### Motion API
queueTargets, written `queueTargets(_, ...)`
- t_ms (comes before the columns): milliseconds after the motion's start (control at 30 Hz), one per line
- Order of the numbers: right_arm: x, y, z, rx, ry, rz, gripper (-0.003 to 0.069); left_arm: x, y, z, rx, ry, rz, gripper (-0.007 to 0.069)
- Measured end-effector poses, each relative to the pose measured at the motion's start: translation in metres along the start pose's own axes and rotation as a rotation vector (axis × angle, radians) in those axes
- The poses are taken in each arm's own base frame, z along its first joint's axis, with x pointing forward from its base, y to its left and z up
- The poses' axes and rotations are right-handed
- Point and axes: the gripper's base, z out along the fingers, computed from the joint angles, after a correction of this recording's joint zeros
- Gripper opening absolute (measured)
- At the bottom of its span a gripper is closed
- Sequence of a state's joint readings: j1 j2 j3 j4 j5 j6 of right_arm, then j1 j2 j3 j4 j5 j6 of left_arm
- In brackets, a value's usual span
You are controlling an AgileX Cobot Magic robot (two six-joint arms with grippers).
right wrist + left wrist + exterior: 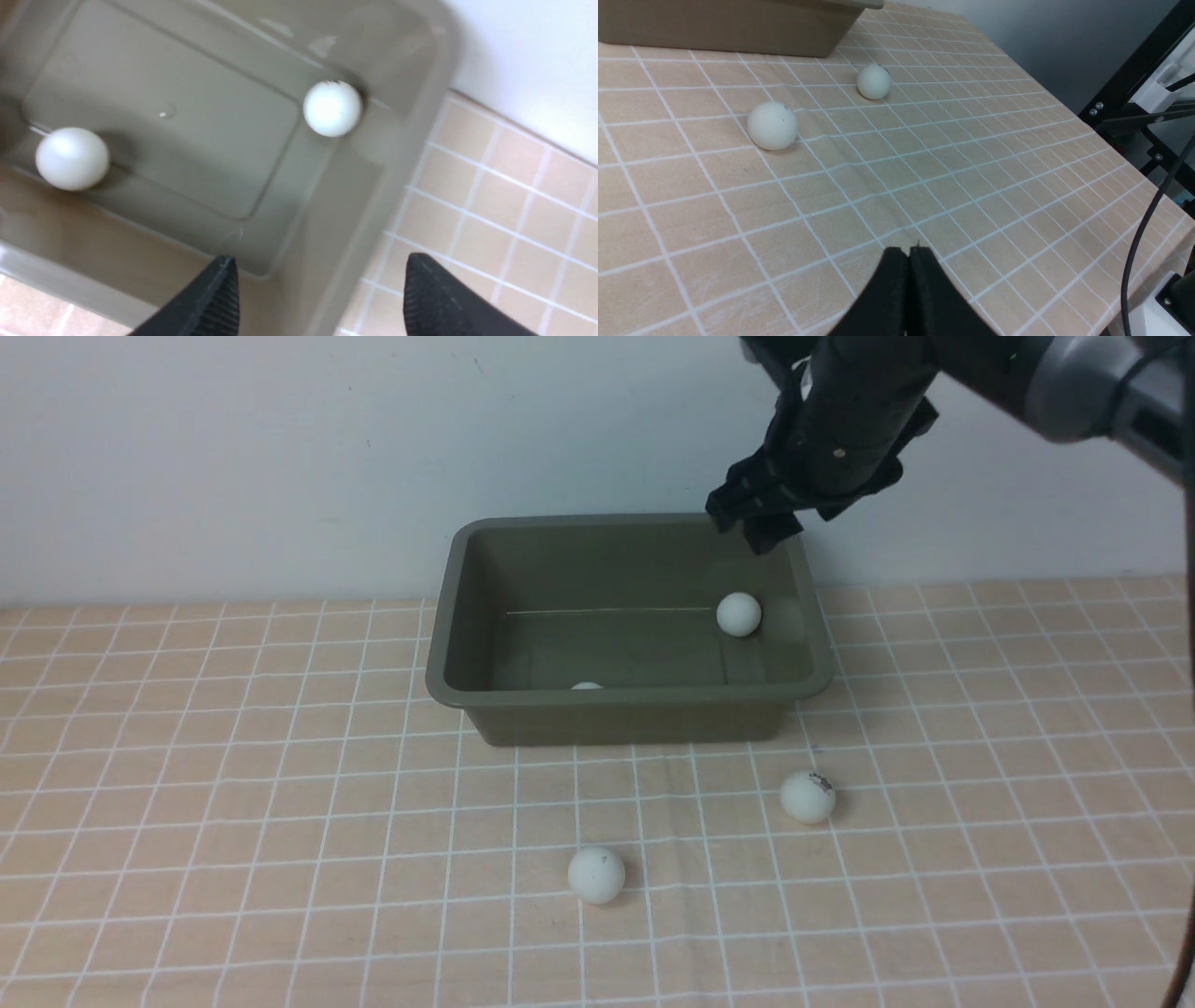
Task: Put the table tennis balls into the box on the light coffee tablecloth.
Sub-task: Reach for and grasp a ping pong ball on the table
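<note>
The olive-green box [467,616] stands on the light coffee tablecloth [233,821] near the back wall. Inside it, one table tennis ball [738,614] is near the right wall and another [586,686] peeks over the front rim; both show in the right wrist view [332,108] [72,158]. Two more balls lie on the cloth in front of the box [808,796] [597,875], also seen from the left wrist [873,81] [772,125]. My right gripper [754,525] hangs open and empty above the box's right side. My left gripper [909,254] is shut, low over the cloth.
The box wall [738,28] shows in the left wrist view. A black frame [1134,79] and a dark cable [1148,219] stand past the table's right edge. A pale wall [280,448] rises behind the table.
</note>
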State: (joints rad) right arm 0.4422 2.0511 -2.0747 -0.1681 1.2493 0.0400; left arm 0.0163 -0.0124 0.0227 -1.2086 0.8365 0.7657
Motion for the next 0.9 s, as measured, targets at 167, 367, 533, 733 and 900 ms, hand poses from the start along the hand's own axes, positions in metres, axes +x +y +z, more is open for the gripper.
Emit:
queueTargets(167,0.008,-0.014,-0.03,-0.052,-0.024,0.044,0.0435,0.0,0.0,0.0,0.001,0.001,0.0,-0.0069)
queueTargets(367,0.049,-0.014,-0.059,-0.09,0.035,0.038,0.0435,0.001,-0.002,0.0,0.015,0.015,0.001,-0.0069)
queueTargets(533,0.112,-0.006,-0.063,-0.139,0.102,0.052,0.0435,0.001,-0.002,0.0,0.018,0.017,0.001,-0.0069)
queueTargets(733,0.168,0.009,-0.047,-0.221,0.041,0.135,0.0435,0.001,-0.002,0.0,0.019,0.018,0.001,-0.0069)
queueTargets(900,0.179,0.013,-0.023,-0.22,0.041,0.152,0.0435,0.001,-0.002,0.0,0.019,0.018,0.001,-0.0069)
